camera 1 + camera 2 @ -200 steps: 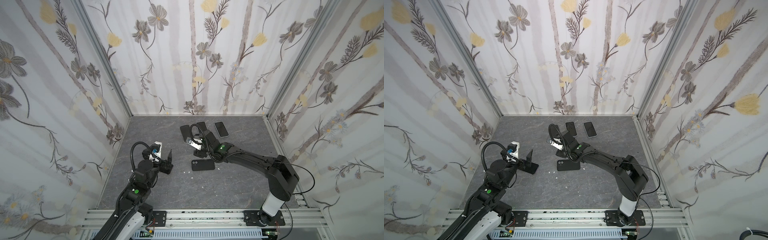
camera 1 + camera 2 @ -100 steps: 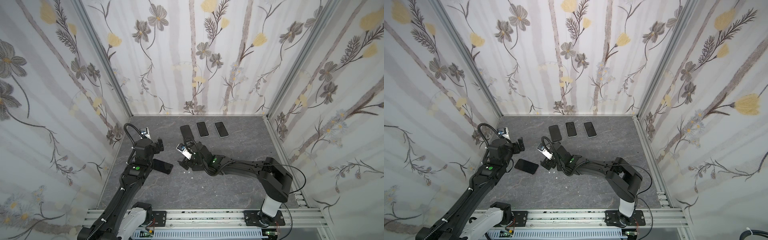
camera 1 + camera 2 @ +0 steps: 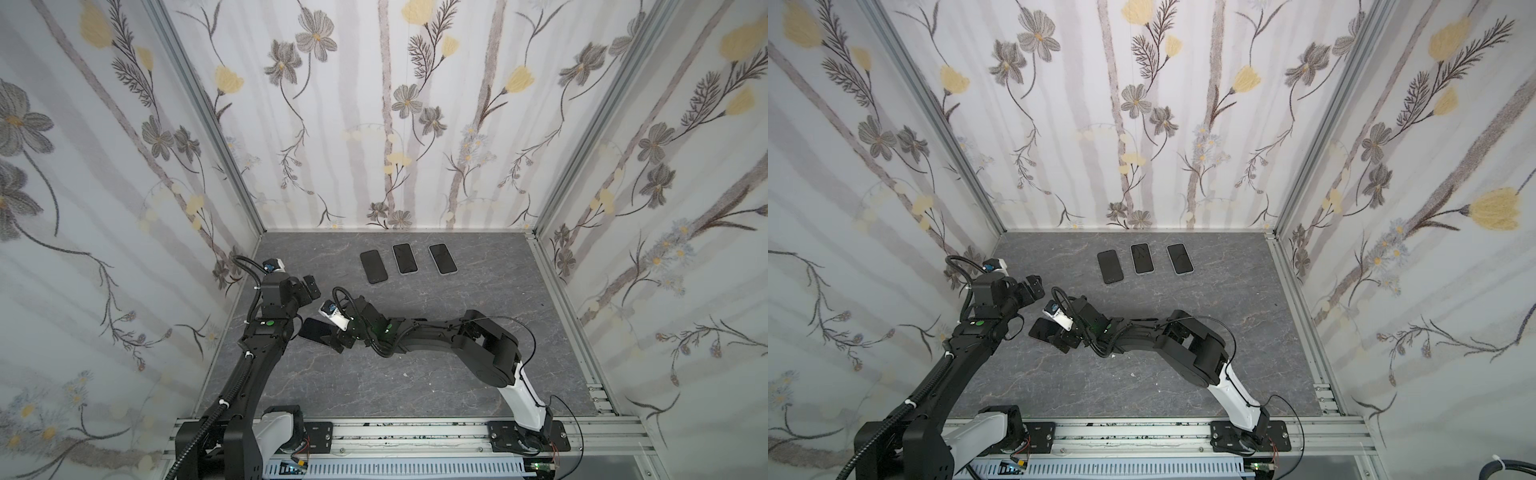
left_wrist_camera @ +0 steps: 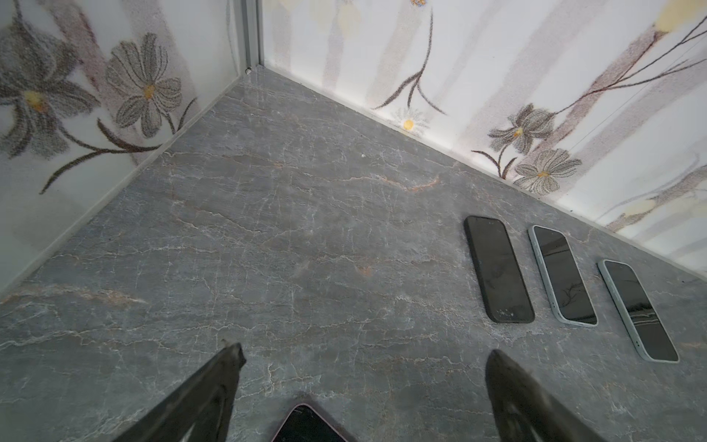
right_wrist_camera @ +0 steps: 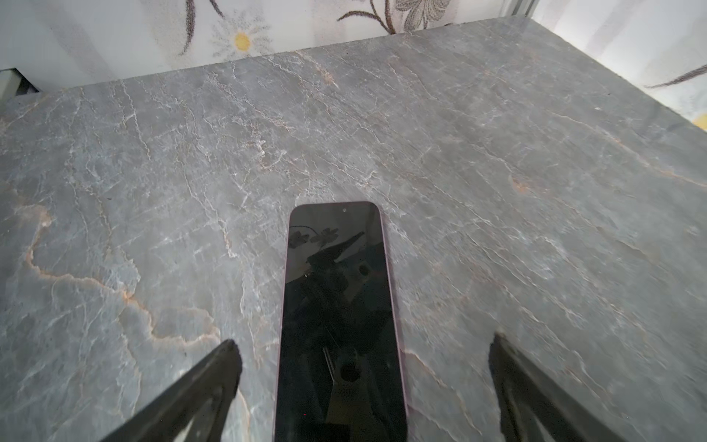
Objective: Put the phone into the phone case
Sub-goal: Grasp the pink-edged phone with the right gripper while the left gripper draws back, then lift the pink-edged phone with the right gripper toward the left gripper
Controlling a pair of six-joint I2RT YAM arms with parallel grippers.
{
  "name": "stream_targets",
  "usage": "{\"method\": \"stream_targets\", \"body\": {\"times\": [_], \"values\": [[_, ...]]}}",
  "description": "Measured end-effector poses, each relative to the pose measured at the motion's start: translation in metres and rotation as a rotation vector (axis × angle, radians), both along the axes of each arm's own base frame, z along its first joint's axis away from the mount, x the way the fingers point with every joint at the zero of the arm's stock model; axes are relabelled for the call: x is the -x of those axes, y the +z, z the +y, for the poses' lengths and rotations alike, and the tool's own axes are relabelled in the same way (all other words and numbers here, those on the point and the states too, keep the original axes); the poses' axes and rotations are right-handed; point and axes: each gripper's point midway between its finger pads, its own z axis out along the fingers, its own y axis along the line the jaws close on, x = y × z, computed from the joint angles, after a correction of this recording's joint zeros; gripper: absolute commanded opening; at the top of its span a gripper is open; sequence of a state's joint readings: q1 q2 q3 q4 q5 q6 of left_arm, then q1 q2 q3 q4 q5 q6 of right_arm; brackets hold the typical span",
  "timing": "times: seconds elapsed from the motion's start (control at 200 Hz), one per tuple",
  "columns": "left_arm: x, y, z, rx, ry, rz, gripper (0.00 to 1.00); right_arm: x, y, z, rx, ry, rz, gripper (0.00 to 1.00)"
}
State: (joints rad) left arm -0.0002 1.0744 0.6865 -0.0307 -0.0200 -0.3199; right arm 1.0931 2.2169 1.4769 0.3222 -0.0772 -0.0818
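Glossy black glass is facing upward on the pink-rimmed phone (image 5: 340,325), which is lying flat on the grey marble-patterned table (image 5: 153,153), toward the left of the floor in both top views and well apart from the three other phones (image 3: 404,258) lined up by the back wall. The right gripper (image 5: 365,342) is hovering over one end of it with its jaws standing wide, straddling the slab with both fingers clear of its edges. The left gripper (image 4: 365,351) is hanging near the other end, likewise spread wide and holding nothing. Whether the pink rim is the phone's own frame or a case lip is not showing clearly. The phone is looking stiff, thin, fairly dense and slick on its screen, and it is sitting flush with the table. The long side edges are therefore probably offering the surest purchase, pinched across the width near the middle, while pressing on the glass is risking a skid or a crack.
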Motion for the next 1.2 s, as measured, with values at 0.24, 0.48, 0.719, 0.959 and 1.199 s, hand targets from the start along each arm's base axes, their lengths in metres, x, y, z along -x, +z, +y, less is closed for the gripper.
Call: {"method": "stream_targets", "body": {"times": [0.24, 0.48, 0.719, 0.959, 1.199], "values": [[0.003, 0.011, 0.003, 0.004, 0.008, -0.051, 1.00, 0.005, -0.029, 0.020, 0.024, 0.046, 0.066, 1.00], [0.003, 0.015, 0.003, 0.009, 0.008, -0.069, 1.00, 0.002, -0.053, 0.028, 0.089, 0.055, 0.092, 0.92], [0.005, 0.018, 0.003, 0.016, 0.012, -0.082, 1.00, 0.004, -0.059, 0.026, 0.139, 0.068, 0.096, 0.79], [0.007, 0.022, 0.003, 0.019, 0.010, -0.101, 1.00, 0.007, -0.059, 0.021, 0.180, 0.089, 0.089, 0.69], [0.008, 0.022, 0.002, 0.025, 0.002, -0.105, 1.00, 0.013, -0.058, -0.002, 0.252, 0.087, 0.089, 0.63]]}}
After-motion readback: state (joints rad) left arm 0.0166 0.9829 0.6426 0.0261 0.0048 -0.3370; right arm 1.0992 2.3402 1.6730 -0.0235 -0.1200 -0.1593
